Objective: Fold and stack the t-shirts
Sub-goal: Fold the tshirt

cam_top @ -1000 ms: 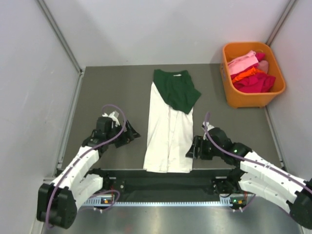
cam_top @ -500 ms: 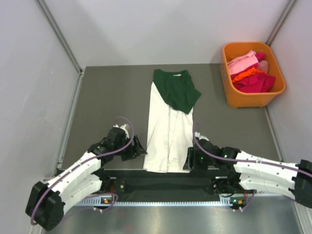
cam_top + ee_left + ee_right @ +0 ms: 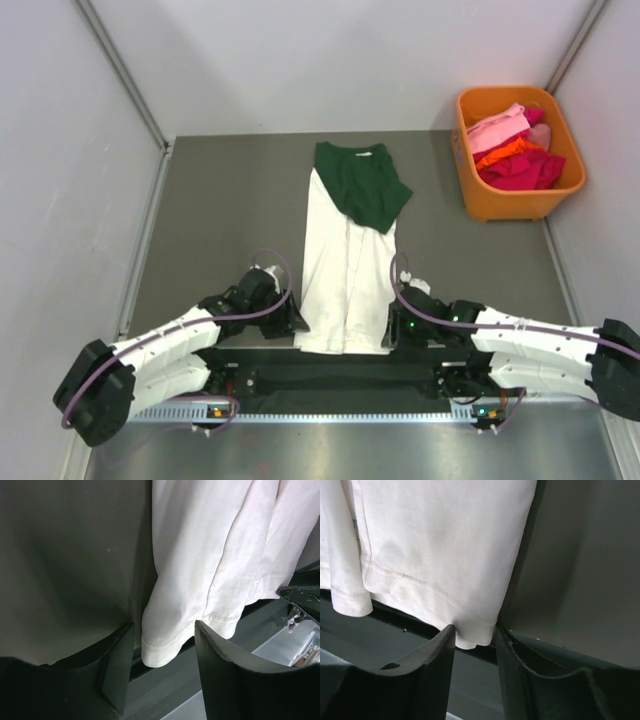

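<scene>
Cream-white t-shirt [image 3: 345, 280] lies folded lengthwise on the table [image 3: 230, 200], its dark green shoulder part at the far end; left pincer [image 3: 162, 630] and right pincer [image 3: 475, 632] stand parted astride its near hem corners, so a shallow bite may miss the lower layers.

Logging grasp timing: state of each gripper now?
Left gripper: open, straddling a hem corner of the cream-white t-shirt.
Right gripper: narrow around the other corner; grip cannot be told.
</scene>
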You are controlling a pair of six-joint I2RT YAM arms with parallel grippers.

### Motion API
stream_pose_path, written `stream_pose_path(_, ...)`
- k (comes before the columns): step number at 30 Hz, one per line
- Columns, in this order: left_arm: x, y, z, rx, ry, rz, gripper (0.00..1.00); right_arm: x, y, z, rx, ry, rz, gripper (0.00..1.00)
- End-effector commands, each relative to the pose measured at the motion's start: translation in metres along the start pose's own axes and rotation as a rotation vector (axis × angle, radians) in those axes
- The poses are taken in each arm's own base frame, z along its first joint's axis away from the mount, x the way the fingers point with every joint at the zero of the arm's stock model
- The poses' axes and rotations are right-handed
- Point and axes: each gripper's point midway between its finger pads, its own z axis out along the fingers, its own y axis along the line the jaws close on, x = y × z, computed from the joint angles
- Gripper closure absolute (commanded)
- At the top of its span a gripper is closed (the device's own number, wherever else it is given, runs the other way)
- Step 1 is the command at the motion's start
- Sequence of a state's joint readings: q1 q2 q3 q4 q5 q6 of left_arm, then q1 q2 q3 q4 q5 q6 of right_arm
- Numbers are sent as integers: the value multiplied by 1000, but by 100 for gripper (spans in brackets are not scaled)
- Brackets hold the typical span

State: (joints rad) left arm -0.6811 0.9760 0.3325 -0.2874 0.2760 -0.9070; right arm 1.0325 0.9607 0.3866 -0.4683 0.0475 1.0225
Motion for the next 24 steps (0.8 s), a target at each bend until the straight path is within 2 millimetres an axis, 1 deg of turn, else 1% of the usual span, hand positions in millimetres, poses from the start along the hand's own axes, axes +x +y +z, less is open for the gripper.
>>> stream_pose_path(1,1,-2,6,7,-5,5,44,-1,10,3,-34,-3,-14,62)
stream_pose_path(2,2,-1,6,4,0,4,45,0,12,4,-40,5,-18,70)
stream_pose_path(3,4,-1,7,3,6,3,45,1,13,4,-47,12,-22,73)
stream_pose_path(4,5,-2,8,7,8,5,47,1,14,3,-44,13,-22,79)
stream_pose_path(5,6,-3,8,9,11,7,48,0,15,2,-47,9,-30,81)
stream_pose_path(6,8,-4,8,10,16,8,50,0,11,1,-31,10,-32,85)
stream_pose_path(7,9,-5,9,11,19,11,55,-2,12,-2,-33,1,-30,90)
stream_pose_path(8,11,-5,9,13,24,13,58,-4,12,-5,-36,-11,-31,100)
stream_pose_path(10,13,-8,9,20,33,13,65,-6,11,-9,-31,-20,-32,100)
stream_pose_path(15,15,-19,9,44,40,19,72,-9,11,-15,-30,-38,-39,100)
stream_pose_path(17,16,-20,9,44,45,22,76,-10,10,-17,-30,-41,-41,100)
stream_pose_path(20,20,-26,7,60,56,31,92,-12,11,-20,-33,-51,-44,100)
stream_pose_path(21,19,-29,6,70,53,35,100,-15,11,-21,-30,-64,-44,100)
stream_pose_path(24,18,-37,4,89,51,35,100,-24,14,-26,-35,-102,-50,100)
